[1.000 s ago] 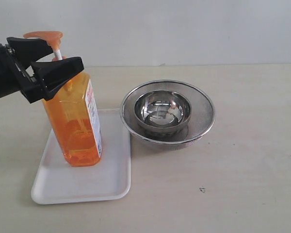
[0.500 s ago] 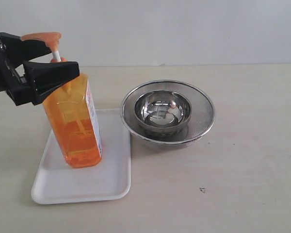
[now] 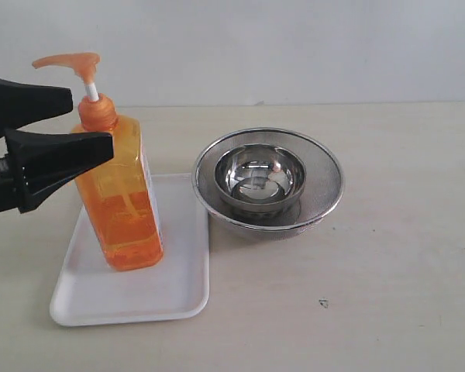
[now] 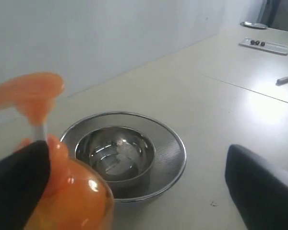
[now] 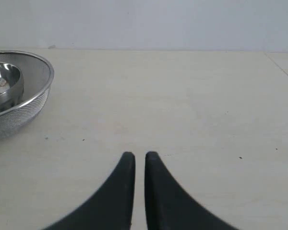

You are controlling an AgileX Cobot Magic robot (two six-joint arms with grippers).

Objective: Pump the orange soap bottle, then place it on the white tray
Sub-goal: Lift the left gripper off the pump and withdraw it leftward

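Note:
The orange soap bottle (image 3: 124,203) stands upright on the white tray (image 3: 139,304), its pump nozzle (image 3: 68,60) up on the white stem. My left gripper (image 3: 92,120) is open wide at the bottle's left, level with its shoulder and neck; only the fingertips (image 3: 101,145) still overlap it. In the left wrist view the bottle (image 4: 74,199) shows blurred beside one black finger of the left gripper (image 4: 137,152), and the other finger stands far off. My right gripper (image 5: 140,156) is shut, empty, low over bare table.
A round steel bowl (image 3: 262,177) sits inside a mesh strainer (image 3: 325,194) just right of the tray, nearly touching it. The strainer's rim (image 5: 36,103) also shows in the right wrist view. Bare table lies to the right and front.
My left gripper has pulled back to the left, off the bottle's neck. The bottle stays standing on the tray. The right gripper has not moved.

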